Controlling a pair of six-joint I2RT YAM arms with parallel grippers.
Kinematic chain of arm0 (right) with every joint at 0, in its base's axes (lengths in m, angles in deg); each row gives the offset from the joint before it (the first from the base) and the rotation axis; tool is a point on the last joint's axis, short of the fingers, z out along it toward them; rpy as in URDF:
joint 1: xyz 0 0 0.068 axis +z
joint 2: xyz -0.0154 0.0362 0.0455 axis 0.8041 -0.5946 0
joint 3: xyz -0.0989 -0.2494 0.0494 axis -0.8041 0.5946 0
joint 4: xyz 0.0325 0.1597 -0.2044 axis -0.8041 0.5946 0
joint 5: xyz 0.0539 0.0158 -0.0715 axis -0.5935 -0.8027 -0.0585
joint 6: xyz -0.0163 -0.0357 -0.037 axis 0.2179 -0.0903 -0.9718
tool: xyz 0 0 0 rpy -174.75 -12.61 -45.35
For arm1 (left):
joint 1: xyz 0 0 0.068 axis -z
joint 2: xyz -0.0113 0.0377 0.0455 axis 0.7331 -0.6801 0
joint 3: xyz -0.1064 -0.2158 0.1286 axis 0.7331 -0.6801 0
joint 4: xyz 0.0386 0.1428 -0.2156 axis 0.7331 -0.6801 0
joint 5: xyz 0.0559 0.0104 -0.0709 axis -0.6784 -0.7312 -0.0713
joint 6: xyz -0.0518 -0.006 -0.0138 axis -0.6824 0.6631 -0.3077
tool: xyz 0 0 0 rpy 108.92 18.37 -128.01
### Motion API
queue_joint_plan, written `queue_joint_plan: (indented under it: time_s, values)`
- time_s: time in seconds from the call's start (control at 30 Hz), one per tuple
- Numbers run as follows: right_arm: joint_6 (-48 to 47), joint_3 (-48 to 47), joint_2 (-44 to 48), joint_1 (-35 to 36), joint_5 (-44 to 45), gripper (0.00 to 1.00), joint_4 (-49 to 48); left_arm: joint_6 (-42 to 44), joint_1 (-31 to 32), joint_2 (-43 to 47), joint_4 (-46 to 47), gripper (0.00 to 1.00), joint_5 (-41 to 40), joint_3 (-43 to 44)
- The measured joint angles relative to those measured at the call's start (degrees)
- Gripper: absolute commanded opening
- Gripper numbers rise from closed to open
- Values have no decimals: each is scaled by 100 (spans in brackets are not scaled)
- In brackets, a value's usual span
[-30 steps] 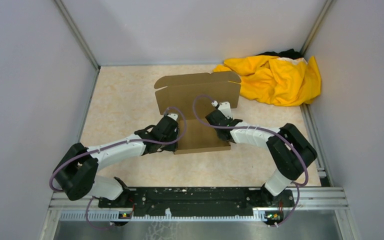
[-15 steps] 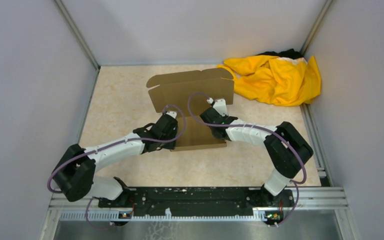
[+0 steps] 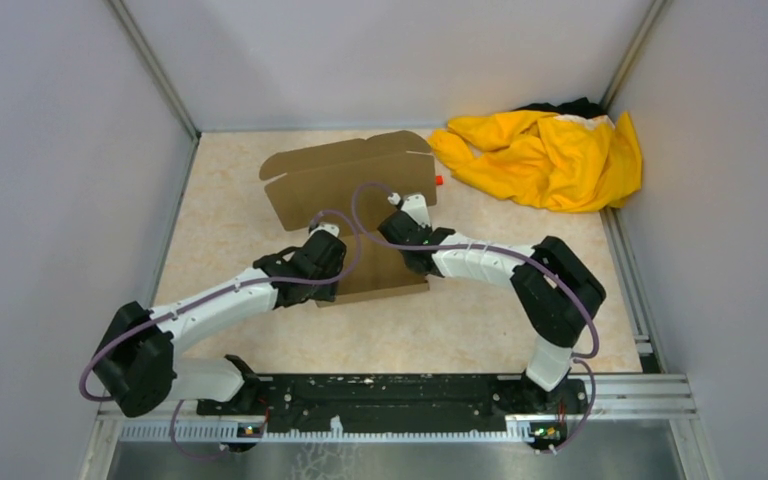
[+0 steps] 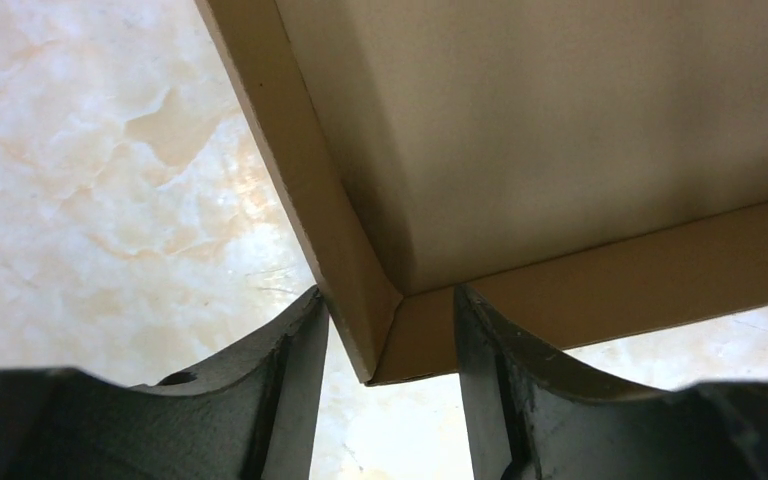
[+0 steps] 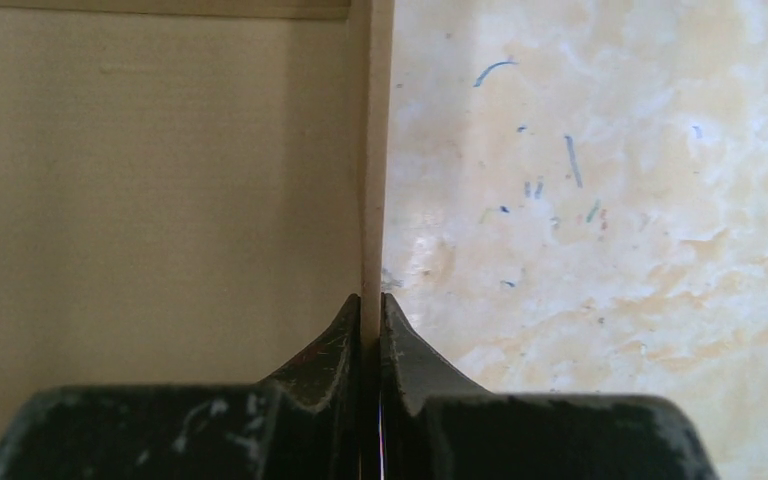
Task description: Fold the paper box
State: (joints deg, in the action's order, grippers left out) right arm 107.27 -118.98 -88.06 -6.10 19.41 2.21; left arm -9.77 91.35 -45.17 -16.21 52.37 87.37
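The paper box [image 3: 350,182] is brown cardboard in the middle of the table, its lid panel standing upright at the far side and its shallow tray toward me. My left gripper [image 3: 332,270] is at the tray's near left corner. In the left wrist view that corner of the box [image 4: 560,130] sits between the open fingers of the gripper [image 4: 388,330], with a gap on the right. My right gripper [image 3: 403,243] is at the tray's right side. In the right wrist view the gripper [image 5: 371,310] is shut on the thin side wall [image 5: 375,150].
A crumpled yellow cloth [image 3: 550,155] lies in the far right corner. A tiny red block [image 3: 439,180] sits just right of the box lid. Grey walls close in the table on the left, far and right sides.
Both arms and the box have shifted left, and the box has turned slightly. The red block has come into view beside the lid. The left jaws have widened.
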Motion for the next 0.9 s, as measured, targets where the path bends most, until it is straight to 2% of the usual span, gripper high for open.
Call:
queue_joint_plan:
  time_s: [0.07, 0.13, 0.2, 0.23, 0.33, 0.43, 0.67, 0.9]
  values:
    - [70, -33, -68, 72, -103, 17, -24, -2, -48, 76, -120, 57, -94, 0]
    - [140, -46, -109, 168, -229, 37, -9, 2, -140, 173, -219, 58, -168, 4]
    - [238, -46, -116, 264, -369, 54, 9, 7, -269, 260, -273, 59, -212, 24]
    - [269, -46, -116, 317, -446, 59, 7, 15, -319, 289, -282, 59, -221, 46]
    - [337, -9, -35, 387, -599, 62, -7, 39, -439, 339, -317, 59, -234, 201]
    - [317, 122, 420, 251, -791, 62, 39, 52, -518, 350, -313, 59, -240, 382]
    - [-28, -94, 1827, -855, -1410, 63, -101, 61, -535, 269, -262, 59, -210, 507]
    - [-160, -192, 1757, -1631, -2122, 63, -328, 44, -535, 72, -114, 58, -131, 415]
